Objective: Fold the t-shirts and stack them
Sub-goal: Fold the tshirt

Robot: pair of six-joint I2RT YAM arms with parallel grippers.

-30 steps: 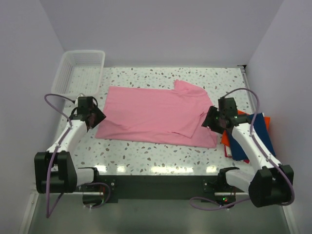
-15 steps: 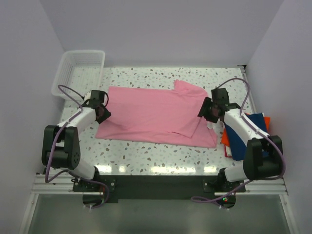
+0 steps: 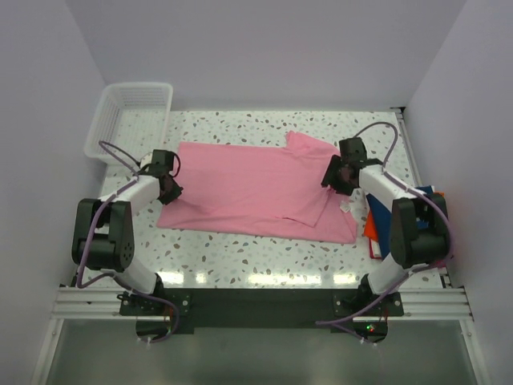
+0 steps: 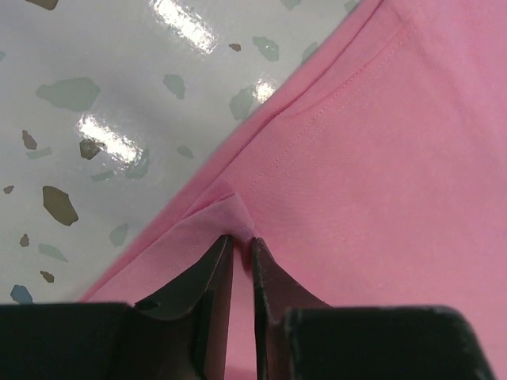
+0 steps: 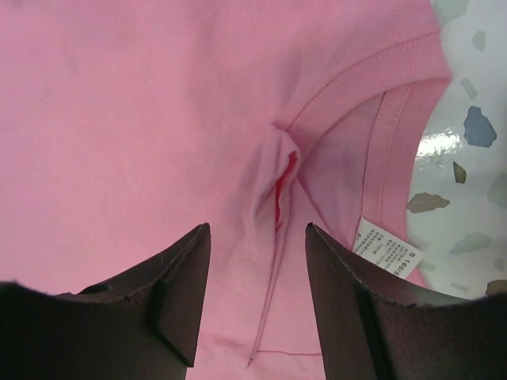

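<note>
1. Surface, speckled: carries the pink t-shirt, spread flat across the middle with its near right part folded over.
2. Navy t-shirt on orange-red t-shirt: folded stack at the right edge, just beside the pink shirt's near right corner and largely hidden by the right arm.
3. Left gripper: at the shirt's left hem, jaws almost together, pinching a small pleat of pink cloth.
4. Right gripper: at the collar, jaws apart, straddling a raised wrinkle, gripping nothing; white size label alongside.
5. Mesh basket: far left corner, apart from the shirt.
</note>
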